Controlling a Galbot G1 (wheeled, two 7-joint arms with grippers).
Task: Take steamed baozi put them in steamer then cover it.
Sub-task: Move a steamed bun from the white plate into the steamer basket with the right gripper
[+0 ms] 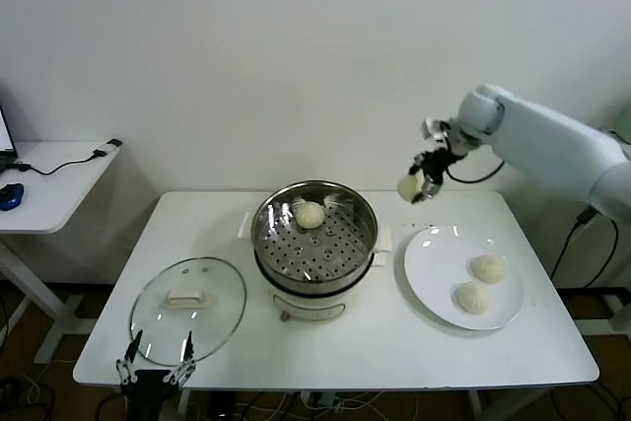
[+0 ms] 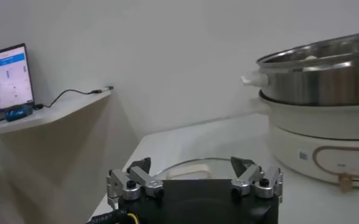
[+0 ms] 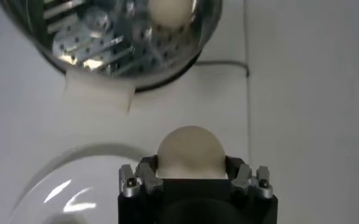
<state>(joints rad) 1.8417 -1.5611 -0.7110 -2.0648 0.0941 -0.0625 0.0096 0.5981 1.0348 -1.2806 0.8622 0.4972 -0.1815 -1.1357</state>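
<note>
- Head view: the right gripper [image 1: 418, 187] hangs above the table [image 1: 345, 342] at about one o'clock from the steamer [image 1: 315, 244], clamped on one baozi [image 1: 407, 187], lifted high, likely to clear the rim; another bun [image 1: 311, 214] sits on the perforated floor; two more [image 1: 488, 268] wait on the white plate [image 1: 434, 273] at three o'clock; the cover [image 1: 187, 309] lies flat at eight o'clock, probably kept aside until loading ends.
- Left wrist view: the left gripper [image 2: 194, 182] idles near the cover's near edge, fingers spread wide, holding nothing.
- Right wrist view: the bun [image 3: 190, 152] fills the gap between the fingers [image 3: 136, 181]; the steamer [image 3: 106, 36] lies ahead.
</note>
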